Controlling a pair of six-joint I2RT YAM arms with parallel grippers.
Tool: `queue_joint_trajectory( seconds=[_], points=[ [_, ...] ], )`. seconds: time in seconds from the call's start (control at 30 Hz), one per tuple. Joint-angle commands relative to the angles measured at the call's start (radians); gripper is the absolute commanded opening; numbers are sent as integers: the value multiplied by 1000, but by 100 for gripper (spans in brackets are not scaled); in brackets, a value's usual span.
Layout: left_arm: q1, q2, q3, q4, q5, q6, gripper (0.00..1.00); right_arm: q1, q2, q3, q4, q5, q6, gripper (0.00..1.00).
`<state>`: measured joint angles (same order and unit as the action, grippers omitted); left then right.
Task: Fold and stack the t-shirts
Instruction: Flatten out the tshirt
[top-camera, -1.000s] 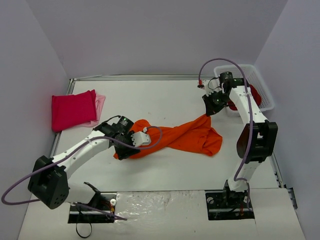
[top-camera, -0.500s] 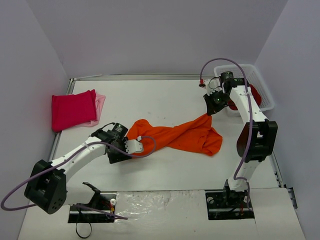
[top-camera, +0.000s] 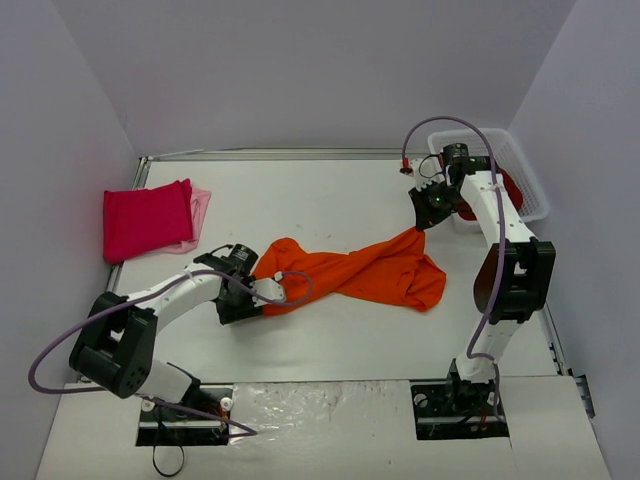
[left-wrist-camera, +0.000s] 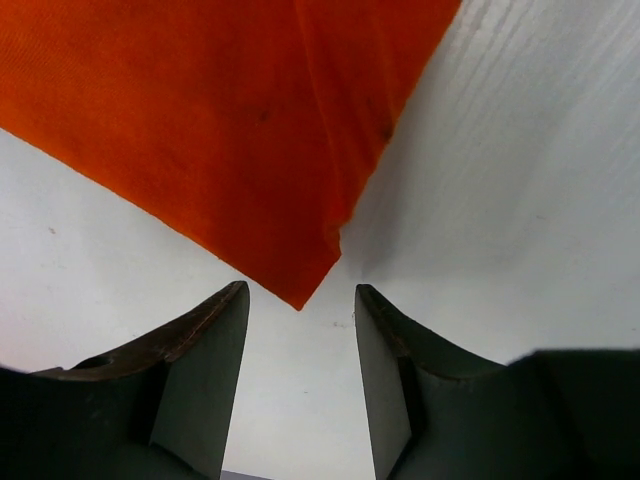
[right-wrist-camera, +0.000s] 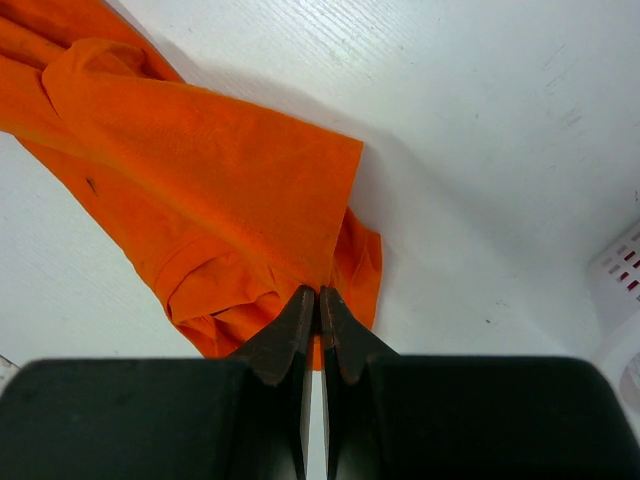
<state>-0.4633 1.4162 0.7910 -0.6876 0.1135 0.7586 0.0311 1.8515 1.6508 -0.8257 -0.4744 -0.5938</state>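
— How far along are we with the stack?

— Two look done to us: the magenta t-shirt lies folded on the pale pink t-shirt by the left edge of the counter.

— And the one in hand?

— The orange t-shirt sprawls unfolded across the middle of the counter. Our right end effector is closed tight, pinching a corner of it toward the far right, with the cloth rising up to it. Our left end effector stands partly open at the shirt's near-left corner. The tip pokes in between the jaws, but we grip nothing there yet.

— So what is left?

— We judge we must close on that corner, spread and fold the orange one, then carry it to the pile. At least one dark red t-shirt waits in the basket at the far right corner.
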Motion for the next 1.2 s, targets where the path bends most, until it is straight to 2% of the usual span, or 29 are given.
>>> queue_joint_trajectory(
  seconds=[0.0,0.37,0.6,0.87,0.97,1.1,1.17],
  points=[
    [14,15,57,10,-2,5,45,-10,20,-11,-18,11,9,0],
    [32,67,139,-21,104,-30,44,-10,28,-17,-15,13,5,0],
    [34,131,139,-18,57,-35,41,-11,29,-14,-13,20,5,0],
    [37,124,126,-47,66,-13,39,-11,43,-16,-9,26,6,0],
    [37,132,134,-64,71,-13,35,-10,46,-17,-7,28,8,0],
    [38,119,145,-87,94,-15,20,-10,45,-23,-4,31,8,0],
    [37,112,146,-104,100,-15,20,-10,45,-28,-1,33,9,0]
  ],
)
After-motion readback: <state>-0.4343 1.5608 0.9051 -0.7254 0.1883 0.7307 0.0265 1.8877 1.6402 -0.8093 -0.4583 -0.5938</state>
